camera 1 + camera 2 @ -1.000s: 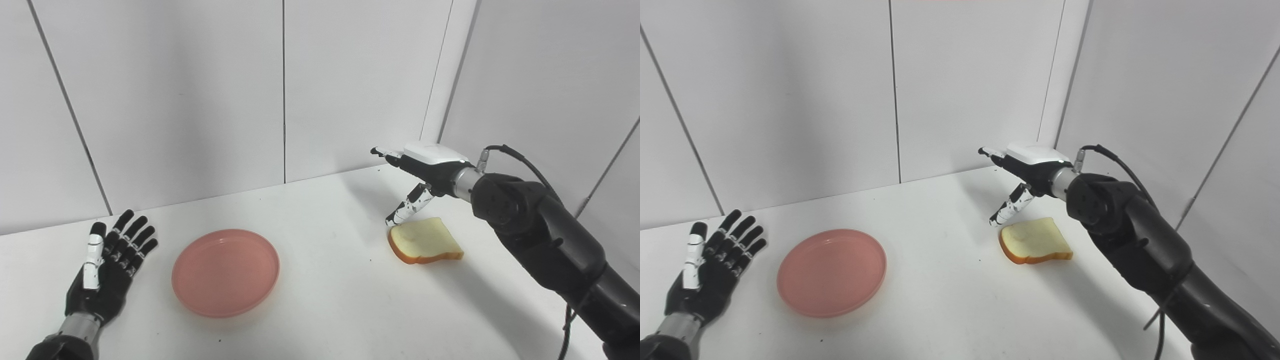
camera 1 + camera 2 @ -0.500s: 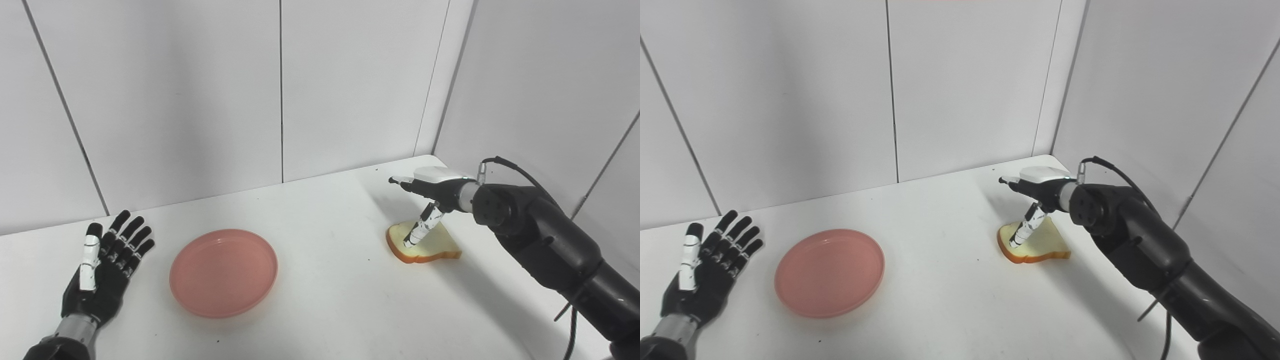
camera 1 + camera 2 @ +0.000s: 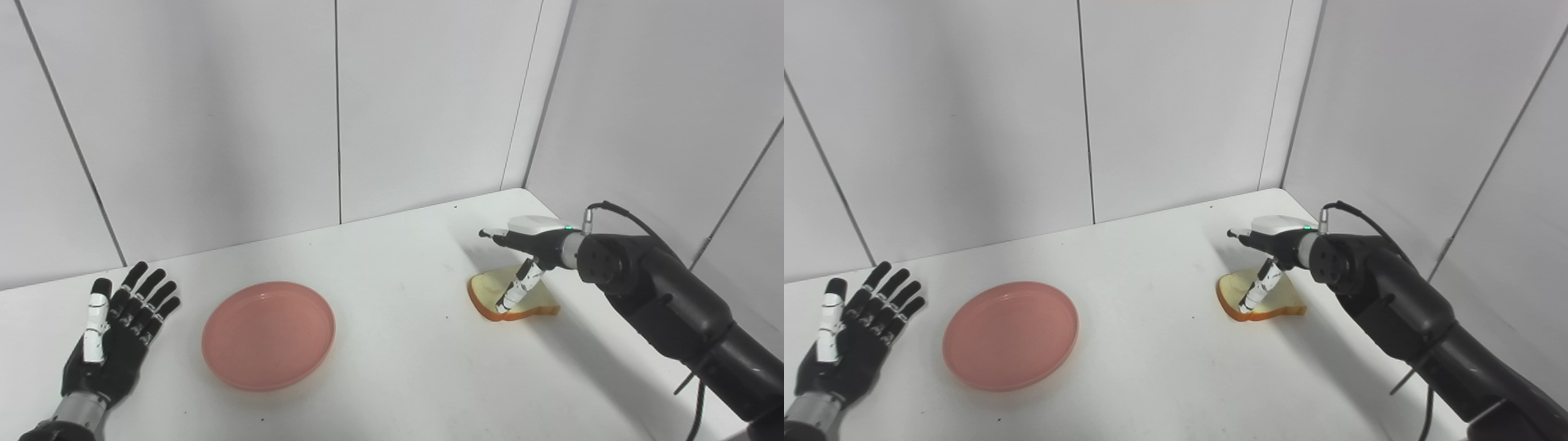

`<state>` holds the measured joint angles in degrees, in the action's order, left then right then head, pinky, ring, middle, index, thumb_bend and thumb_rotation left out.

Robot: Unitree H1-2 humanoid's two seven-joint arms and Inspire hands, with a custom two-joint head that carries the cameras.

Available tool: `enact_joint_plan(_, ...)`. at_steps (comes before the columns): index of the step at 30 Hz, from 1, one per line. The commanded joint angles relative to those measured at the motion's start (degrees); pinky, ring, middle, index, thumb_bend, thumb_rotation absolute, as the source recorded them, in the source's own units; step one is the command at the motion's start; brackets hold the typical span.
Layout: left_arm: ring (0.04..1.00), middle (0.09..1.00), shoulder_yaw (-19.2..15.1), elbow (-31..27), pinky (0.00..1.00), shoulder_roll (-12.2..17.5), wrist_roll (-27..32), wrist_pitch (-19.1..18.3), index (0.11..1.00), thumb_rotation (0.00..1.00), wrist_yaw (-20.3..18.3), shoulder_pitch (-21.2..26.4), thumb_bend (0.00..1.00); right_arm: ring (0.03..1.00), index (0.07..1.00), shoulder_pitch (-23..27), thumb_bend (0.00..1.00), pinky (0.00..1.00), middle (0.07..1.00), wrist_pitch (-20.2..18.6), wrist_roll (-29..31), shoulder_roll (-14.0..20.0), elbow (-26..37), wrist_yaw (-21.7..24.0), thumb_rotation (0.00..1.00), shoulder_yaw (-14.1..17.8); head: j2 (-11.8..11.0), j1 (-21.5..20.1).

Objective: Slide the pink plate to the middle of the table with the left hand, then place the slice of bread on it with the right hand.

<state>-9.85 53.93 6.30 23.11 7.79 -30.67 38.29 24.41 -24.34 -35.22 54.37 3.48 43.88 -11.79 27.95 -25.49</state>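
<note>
Right hand [image 3: 528,245] fingers [image 3: 1254,293] splayed over bread [image 3: 513,297], gripping nothing; left hand [image 3: 113,334] spread; views match.

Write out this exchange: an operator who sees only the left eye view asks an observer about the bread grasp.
Operator: Is the bread lifted?
Observer: No. In the right eye view, the tan-crusted slice of bread lies on the white table.
Operator: And the right hand?
Observer: The right hand is open, its thumb tip down at the slice's near crust.
Operator: The plate?
Observer: The round pink plate is empty and apart from the open left hand.
</note>
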Motion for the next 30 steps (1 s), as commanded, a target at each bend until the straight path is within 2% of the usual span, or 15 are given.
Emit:
enact_joint_plan(1,0.904,0.927,0.08,2.87,0.91,0.53,-0.84,-4.50,0.937,0.83,1.09,-5.90,0.78,1.000,1.000,1.87,1.00,0.92,1.000,0.54,-1.51,3.14,0.53,-0.12,0.33,0.52,0.23,0.11)
enact_joint_plan(7,0.904,0.927,-0.02,1.74,0.90,0.27,-0.73,-5.51,0.933,0.83,1.68,-6.20,0.78,1.000,1.000,2.00,1.00,0.92,1.000,0.79,-3.12,3.20,-0.68,0.05,0.32,-0.81,0.42,0.39)
enact_joint_plan(9,0.907,0.929,0.14,0.70,0.91,0.24,-0.83,-6.29,0.934,0.83,1.89,-6.52,0.77,1.000,1.000,1.69,1.00,0.93,1.000,2.08,-3.22,2.96,-1.21,-0.98,0.33,-1.01,0.61,0.46)
enact_joint_plan(11,0.911,0.931,0.39,-0.59,0.91,0.22,-0.89,-6.92,0.936,0.84,2.11,-7.00,0.77,1.000,1.000,1.36,1.00,0.90,1.000,3.27,-3.09,2.79,-1.59,-1.77,0.34,-0.92,0.83,0.55)
enact_joint_plan(14,0.926,0.934,0.76,-1.92,0.92,0.17,-1.29,-7.41,0.938,0.83,2.96,-7.51,0.78,1.000,1.000,2.24,1.00,0.94,1.000,6.61,-7.06,3.22,-2.88,-2.39,0.37,-3.67,1.14,0.64)
enact_joint_plan(17,0.929,0.937,1.21,-2.79,0.92,0.23,-1.54,-7.56,0.940,0.83,3.24,-7.92,0.78,1.000,1.000,3.48,1.00,0.97,1.000,7.76,-9.65,3.28,-4.03,-1.47,0.38,-5.61,1.31,0.72)
enact_joint_plan(22,0.932,0.942,1.30,-2.13,0.93,0.41,-1.12,-7.11,0.948,0.83,2.68,-7.90,0.78,1.000,1.000,4.68,1.00,1.00,1.000,8.52,-10.48,2.33,-5.83,-1.46,0.39,-6.28,1.62,1.11)
enact_joint_plan(25,0.926,0.934,1.34,-2.89,0.92,0.38,-1.16,-7.92,0.937,0.83,3.26,-8.08,0.78,1.000,1.000,4.73,1.00,0.98,1.000,11.20,-10.08,1.75,-7.47,-4.14,0.38,-5.79,1.96,1.21)
enact_joint_plan(30,0.927,0.935,1.53,-5.19,0.93,0.38,-1.14,-9.21,0.940,0.83,3.65,-8.85,0.78,0.999,1.000,5.55,1.00,0.97,1.000,13.00,-10.18,1.23,-9.05,-4.40,0.38,-5.83,2.36,1.38)
